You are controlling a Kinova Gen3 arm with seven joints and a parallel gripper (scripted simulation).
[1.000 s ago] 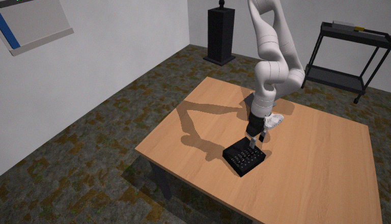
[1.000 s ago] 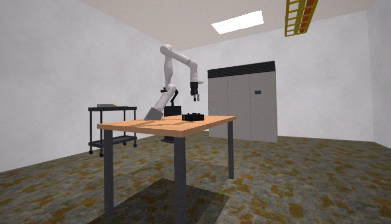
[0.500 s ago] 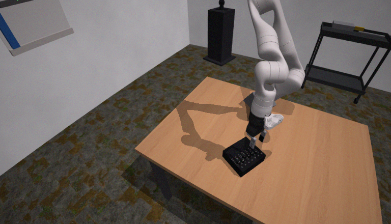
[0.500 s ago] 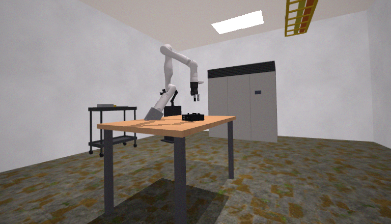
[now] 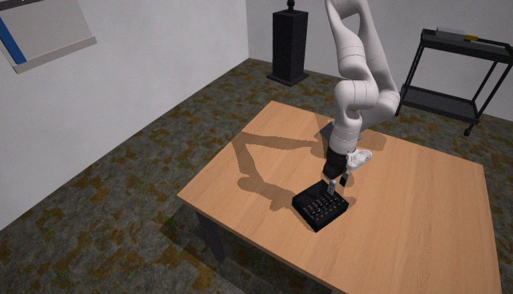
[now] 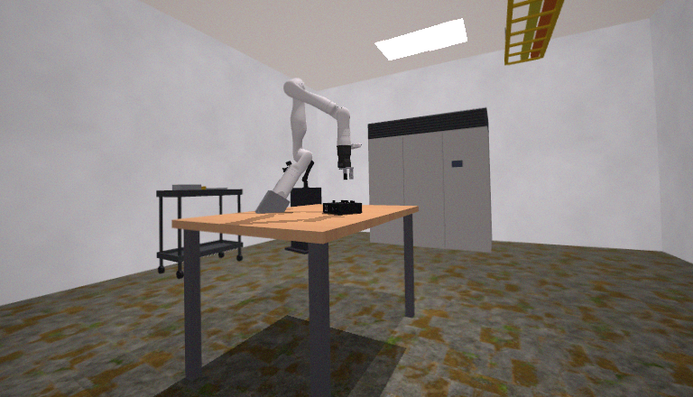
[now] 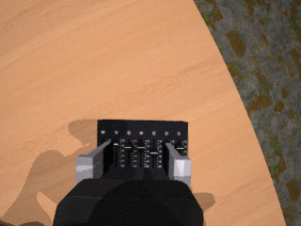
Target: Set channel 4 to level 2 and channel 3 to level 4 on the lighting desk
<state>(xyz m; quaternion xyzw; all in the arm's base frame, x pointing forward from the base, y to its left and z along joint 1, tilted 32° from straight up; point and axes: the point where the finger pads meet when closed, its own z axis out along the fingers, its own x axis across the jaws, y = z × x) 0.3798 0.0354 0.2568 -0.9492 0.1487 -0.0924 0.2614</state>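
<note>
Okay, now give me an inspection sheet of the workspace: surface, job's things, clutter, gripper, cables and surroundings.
Surface: wooden table, shadows across it.
Job's things: black desk lies flat on the table; fader levels too small to read.
Clutter: nothing seen.
Gripper: fingers wide open above the desk, nothing held.
Cables: nothing seen.
Surroundings: cart and black pedestal beyond the table; grey cabinet; yellow ladder-like rack overhead.
</note>
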